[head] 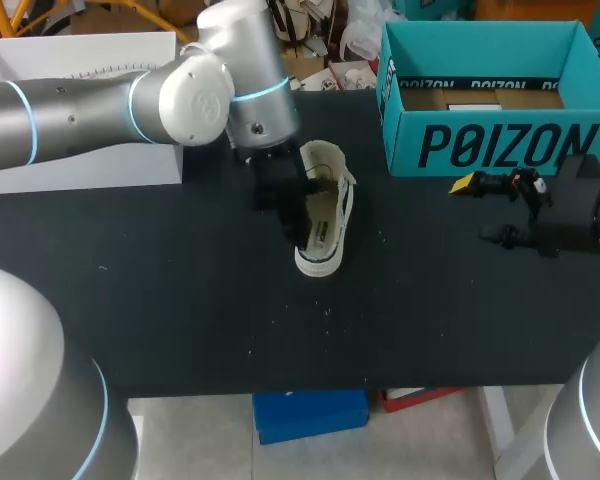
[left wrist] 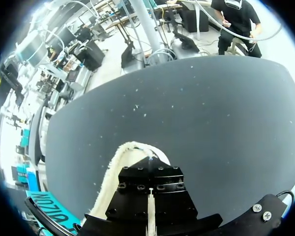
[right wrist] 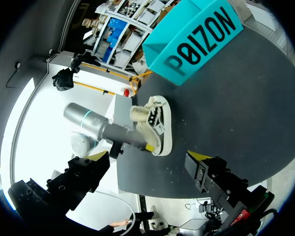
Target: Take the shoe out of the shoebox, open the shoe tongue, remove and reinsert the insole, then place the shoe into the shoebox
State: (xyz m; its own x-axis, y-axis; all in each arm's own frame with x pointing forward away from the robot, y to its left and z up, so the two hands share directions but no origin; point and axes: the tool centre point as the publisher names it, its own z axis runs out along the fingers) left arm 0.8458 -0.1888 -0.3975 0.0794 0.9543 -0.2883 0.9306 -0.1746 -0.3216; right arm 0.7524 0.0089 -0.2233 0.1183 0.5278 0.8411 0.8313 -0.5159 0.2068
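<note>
The white canvas shoe (head: 325, 215) lies on the black table, heel toward the front edge; it also shows in the right wrist view (right wrist: 160, 125). My left gripper (head: 298, 232) is pressed against the shoe's open side. Its fingers (left wrist: 151, 172) are shut on a thin white edge of the shoe; I cannot tell whether this is tongue or insole. A cream, frayed, rounded part of the shoe (left wrist: 123, 160) lies just ahead of them. My right gripper (head: 485, 210) (right wrist: 147, 160) hangs open and empty to the shoe's right. The teal shoebox (head: 490, 140) (right wrist: 196, 39) stands open at the back right.
A large white box (head: 80, 110) stands at the back left, under my left arm. Bare black tabletop (head: 180, 320) stretches from the shoe to the front edge.
</note>
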